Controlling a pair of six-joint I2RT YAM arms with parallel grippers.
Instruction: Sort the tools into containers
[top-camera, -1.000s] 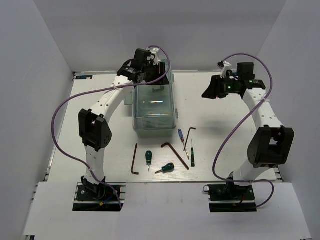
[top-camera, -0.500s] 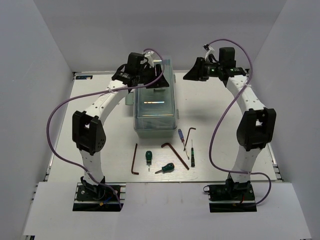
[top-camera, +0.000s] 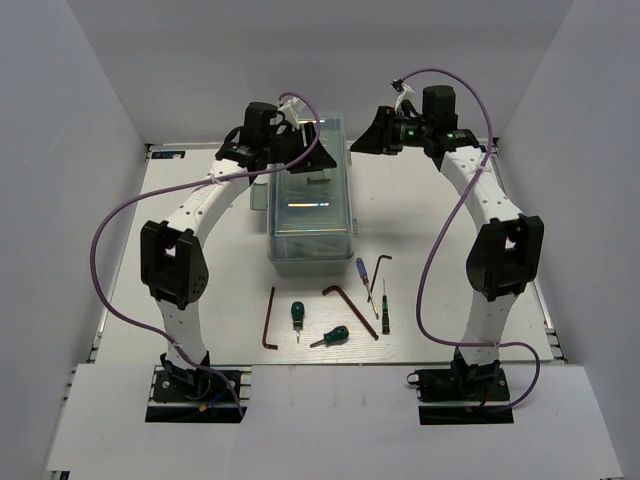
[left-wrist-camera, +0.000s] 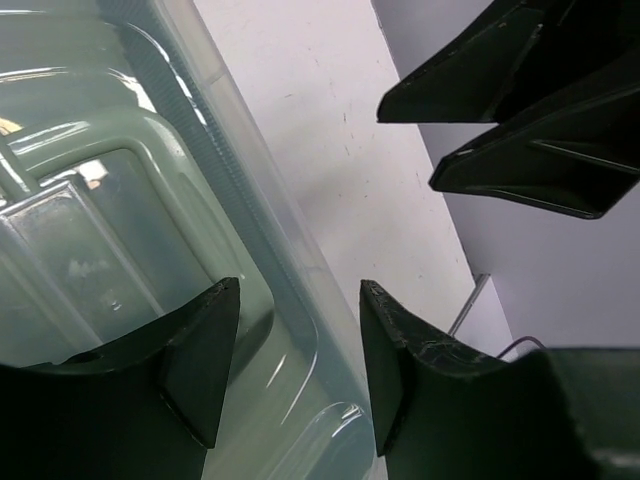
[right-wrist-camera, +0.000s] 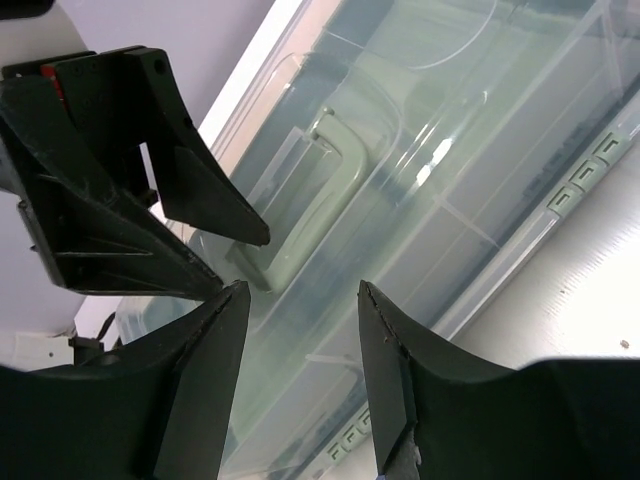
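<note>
Translucent-lidded toolbox (top-camera: 310, 215) runs near-to-far; at its far end we see left end effector (left-wrist-camera: 298, 290) and right end effector (right-wrist-camera: 302, 290) spread, empty.

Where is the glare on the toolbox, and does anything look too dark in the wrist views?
Top external: a bright streak of glare sits on the toolbox lid. Left wrist: pale reflections streak the lid; the near jaws are dark silhouettes. Right wrist: small highlights on the lid near the handle, jaws likewise dark.
</note>
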